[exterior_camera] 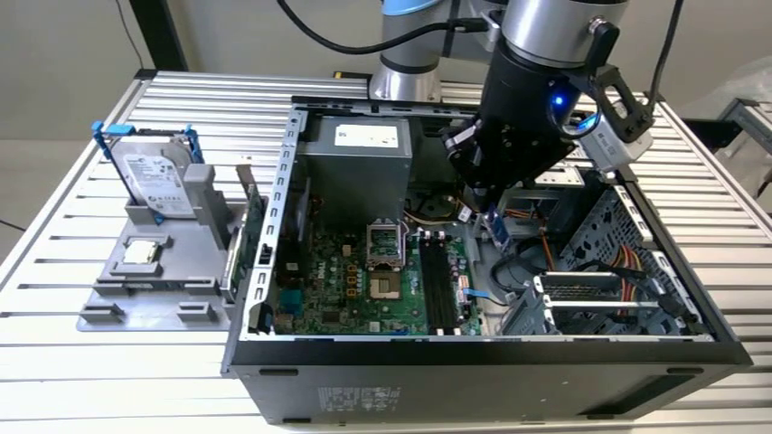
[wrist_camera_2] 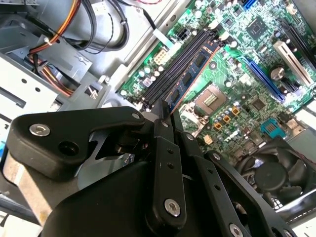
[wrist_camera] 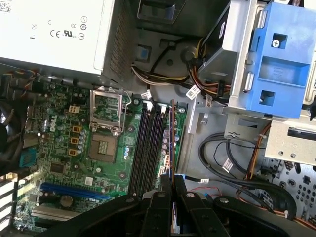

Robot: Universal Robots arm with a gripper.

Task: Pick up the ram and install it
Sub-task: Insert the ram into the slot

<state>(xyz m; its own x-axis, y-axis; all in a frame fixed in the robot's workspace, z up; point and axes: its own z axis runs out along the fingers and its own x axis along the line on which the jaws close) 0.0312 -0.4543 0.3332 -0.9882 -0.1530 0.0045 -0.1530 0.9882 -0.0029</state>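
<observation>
On the exterior view's left, the grey holder on the table carries the hard drive upright and the processor chip flat. Further right, inside the open computer case, my claw is clamped on the middle of the ram. I hold it edge-down along the memory slots so it lines up. It is not seated yet.

Computer case on slatted table; hard drive upright, seemingly in grey stand.
</observation>
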